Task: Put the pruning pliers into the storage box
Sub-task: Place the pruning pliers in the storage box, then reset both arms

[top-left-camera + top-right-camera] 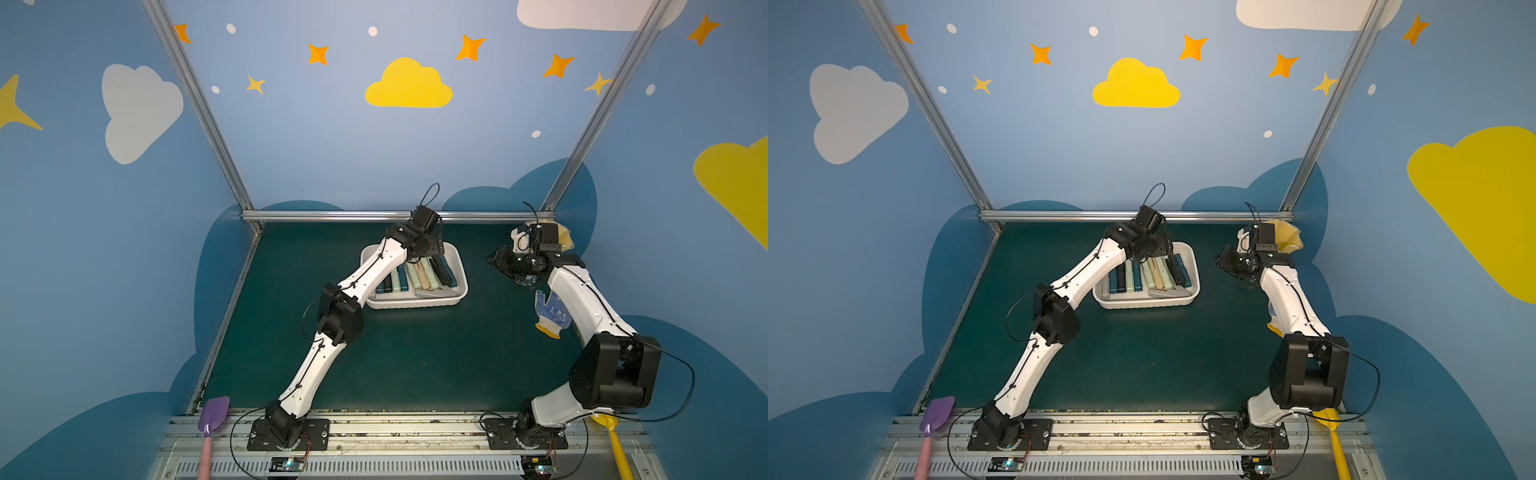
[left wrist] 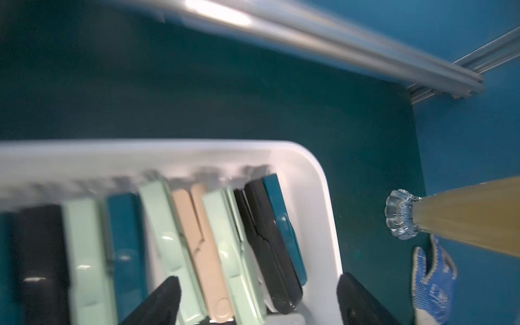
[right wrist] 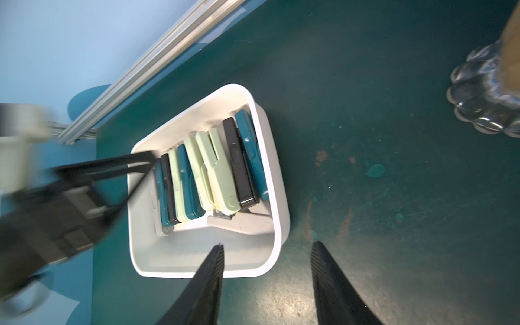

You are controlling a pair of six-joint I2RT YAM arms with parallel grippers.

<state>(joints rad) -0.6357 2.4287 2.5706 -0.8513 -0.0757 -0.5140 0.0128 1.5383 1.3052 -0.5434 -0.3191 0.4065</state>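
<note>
Two pincers, both open and empty: the left pincer (image 2: 257, 281) hangs directly over the pruning pliers (image 1: 415, 276). These lie side by side in the storage box (image 1: 415, 304), long axes crosswise to its jaw gap. The right pincer (image 3: 267, 246) stands farther off, beside the box.

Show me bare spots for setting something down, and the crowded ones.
Bare: the mat between the storage box and the arm bases. Crowded: the pruning pliers in the box; the far right corner holds vase, glove and right end effector.

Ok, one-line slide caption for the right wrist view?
Right tool, open and empty, faces the storage box holding a row of pruning pliers, a grey one lying crosswise.
</note>
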